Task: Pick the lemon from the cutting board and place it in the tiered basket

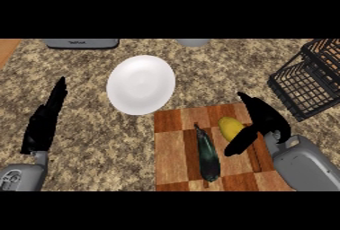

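Small yellow oval lemon (230, 127) lying on the checkered wooden cutting board (174, 152), in the board's upper right part. Just to its left, a long dark green-black eggplant (208, 155), stretched along the board with the stem end pointing up and away. Apart from the lemon, not touching.

Black right hand (260, 122) over the right side of the board, coming in from the grey forearm at the lower right. Fingers extended up and away, thumb reaching down-left past the lemon's right side. Open, nothing gripped; possibly touching the lemon's edge, but hard to tell from this angle.

Black left hand (45, 121) at the left side of the speckled brown granite counter (86, 148), fingers straight and pointing up, open, resting, holding nothing.

Round white plate (140, 84) on the counter, above and left of the board, just beside its upper left corner.

Black wire tiered basket (306, 85) at the upper right edge, well apart from the lemon, partly cut by the frame.

Grey appliance (81, 43) at the top edge, only partly visible.
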